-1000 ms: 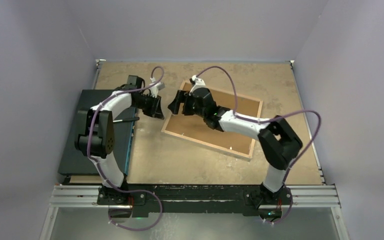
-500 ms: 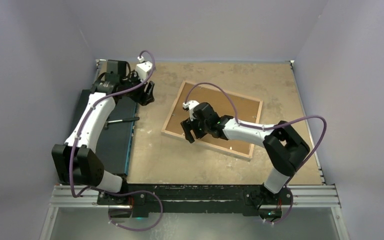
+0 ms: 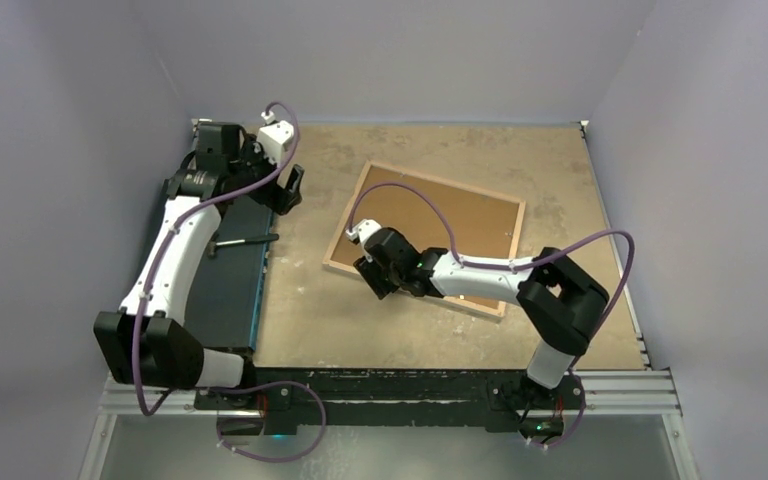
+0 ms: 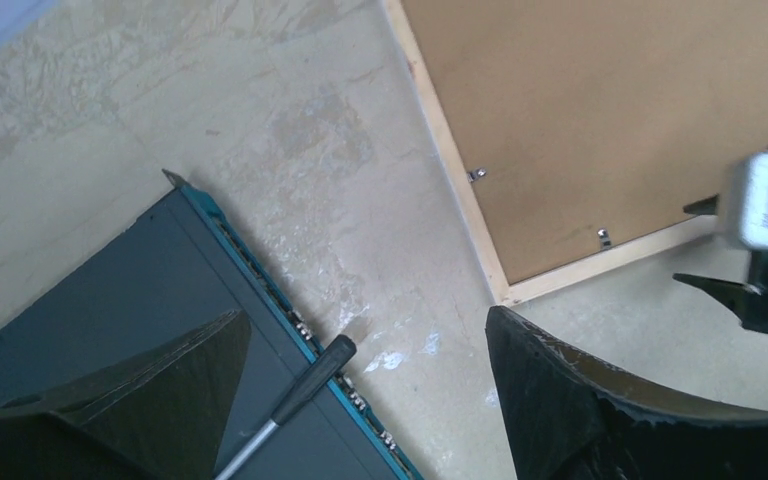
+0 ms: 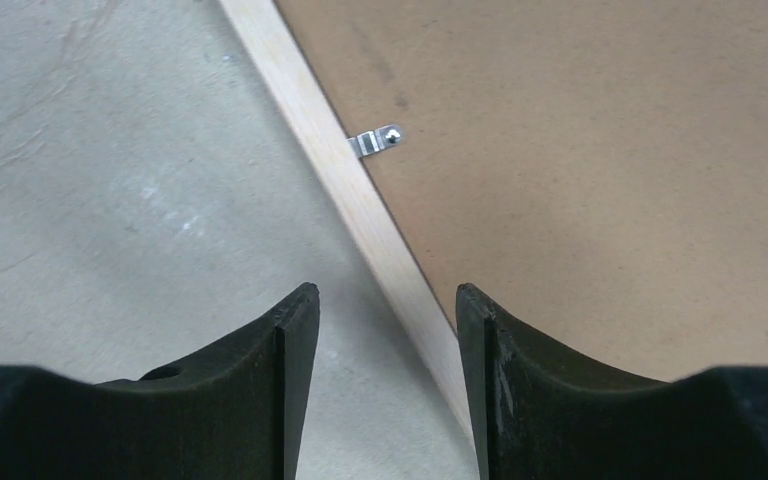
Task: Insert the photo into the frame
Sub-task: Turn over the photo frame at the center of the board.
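Backing board faces up on the large rectangular light-wood picture frame [image 3: 480,225], which lies flat on the tan table [image 3: 360,335]. By the frame's near left corner we see the right gripper [image 5: 385,300] partly open, straddling the wooden border, gripping nothing. Left of the frame, the left gripper [image 4: 365,315] gapes wide and empty above a dark flat board [image 3: 235,290].

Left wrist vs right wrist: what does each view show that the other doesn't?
Only left wrist: dark flat board with teal edge, black-handled metal tool on it, the corner of the light-wood picture frame. Only right wrist: that frame's rail passing between the fingers of the open right gripper. Both: the frame's brown backing, a small metal clip, the beige tabletop.
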`<action>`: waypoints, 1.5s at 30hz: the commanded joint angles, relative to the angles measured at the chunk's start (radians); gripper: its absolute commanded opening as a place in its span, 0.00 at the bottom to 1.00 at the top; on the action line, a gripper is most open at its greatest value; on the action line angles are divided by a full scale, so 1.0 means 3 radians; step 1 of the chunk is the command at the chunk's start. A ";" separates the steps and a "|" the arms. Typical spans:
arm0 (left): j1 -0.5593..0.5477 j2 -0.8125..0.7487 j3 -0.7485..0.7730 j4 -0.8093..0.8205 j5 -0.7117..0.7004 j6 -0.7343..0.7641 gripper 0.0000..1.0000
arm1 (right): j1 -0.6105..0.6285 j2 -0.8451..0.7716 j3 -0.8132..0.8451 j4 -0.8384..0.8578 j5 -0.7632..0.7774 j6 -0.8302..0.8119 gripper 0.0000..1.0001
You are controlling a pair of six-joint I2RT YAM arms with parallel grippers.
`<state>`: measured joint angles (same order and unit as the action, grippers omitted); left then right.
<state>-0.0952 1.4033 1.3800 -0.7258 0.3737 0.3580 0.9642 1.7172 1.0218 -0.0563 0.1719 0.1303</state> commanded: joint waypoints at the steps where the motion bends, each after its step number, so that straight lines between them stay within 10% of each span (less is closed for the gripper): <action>1: 0.0046 -0.0425 -0.0264 0.0308 0.0474 0.0036 0.88 | 0.0025 0.0051 -0.0018 0.0052 0.0353 0.0000 0.55; 14: 0.0042 -0.0558 -0.0585 -0.0030 0.1090 0.0496 0.93 | 0.0031 0.0252 -0.0124 0.0175 0.0288 -0.0032 0.50; 23: 0.0045 -0.0811 -0.0983 -0.0375 0.1432 0.1607 0.95 | 0.0029 0.0151 0.0168 0.0069 0.0209 0.0005 0.00; 45: -0.0634 -0.2187 -0.2905 0.1131 0.0629 0.4644 0.91 | 0.0023 -0.0167 0.1216 -0.0345 -0.1452 0.0237 0.00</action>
<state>-0.2398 0.7200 0.5125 -0.4706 0.6044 1.5501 0.9668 1.7580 1.2797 -0.1978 -0.1280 0.1619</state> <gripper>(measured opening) 0.940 0.059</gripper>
